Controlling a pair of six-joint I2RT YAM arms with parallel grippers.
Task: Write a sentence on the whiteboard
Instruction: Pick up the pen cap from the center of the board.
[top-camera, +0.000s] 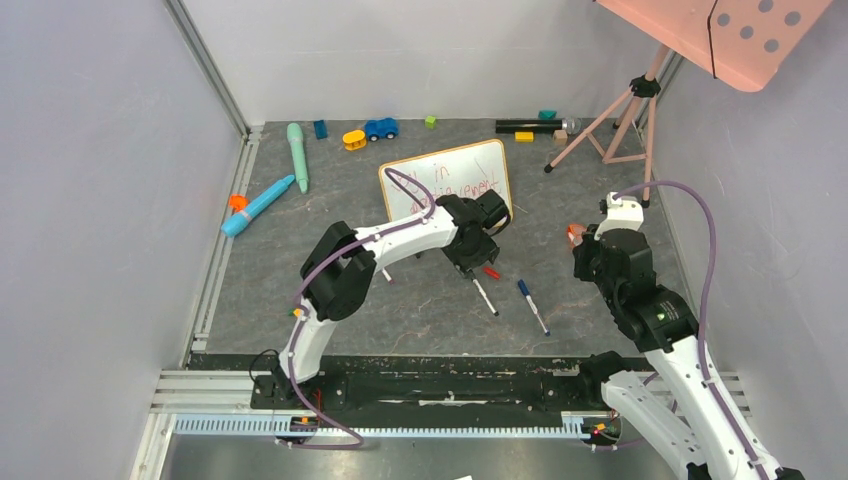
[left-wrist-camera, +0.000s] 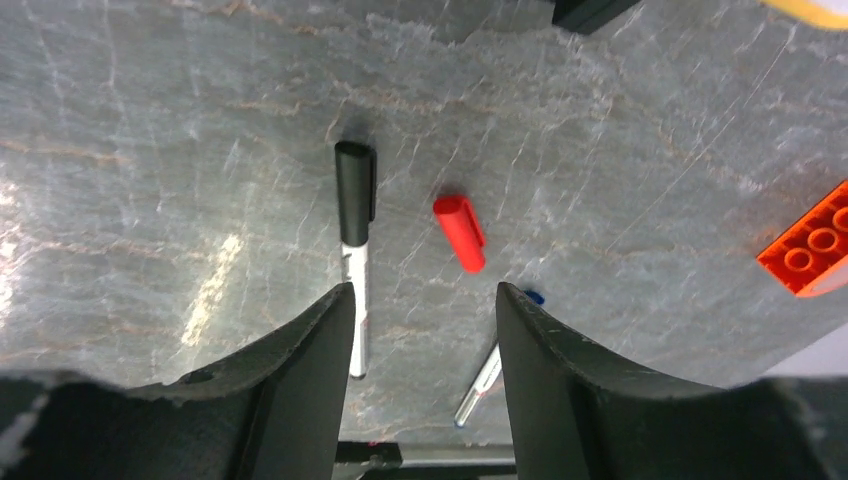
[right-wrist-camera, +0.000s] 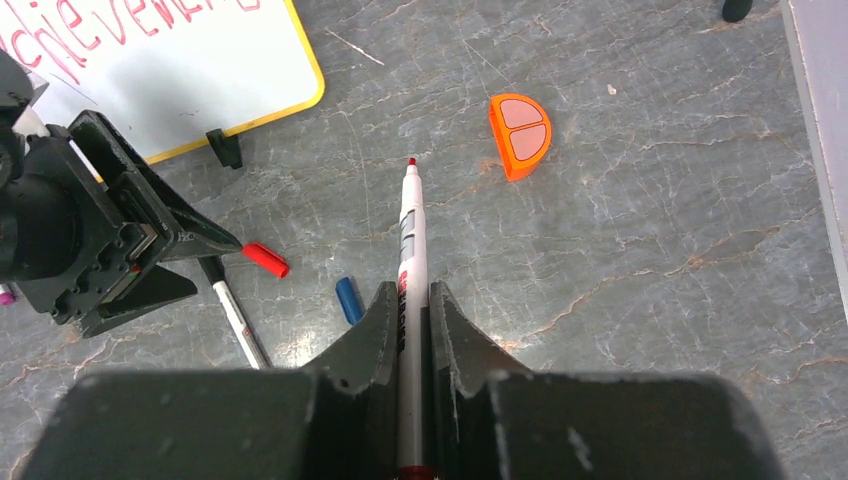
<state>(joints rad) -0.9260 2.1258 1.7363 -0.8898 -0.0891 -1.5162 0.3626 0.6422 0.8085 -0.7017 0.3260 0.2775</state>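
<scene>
Red cap (left-wrist-camera: 460, 232) is lying below your left gripper (left-wrist-camera: 425, 292), jaws standing apart. Your right gripper (right-wrist-camera: 415, 295) is clamping the uncapped red marker (right-wrist-camera: 409, 220), and the whiteboard (top-camera: 450, 170) is sitting just beyond the cap.

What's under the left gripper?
Grey tabletop, with a loose red cap between the open fingers of the left gripper. A black-capped marker lies along one finger; a blue-capped marker crosses under the other, its middle covered.
</scene>
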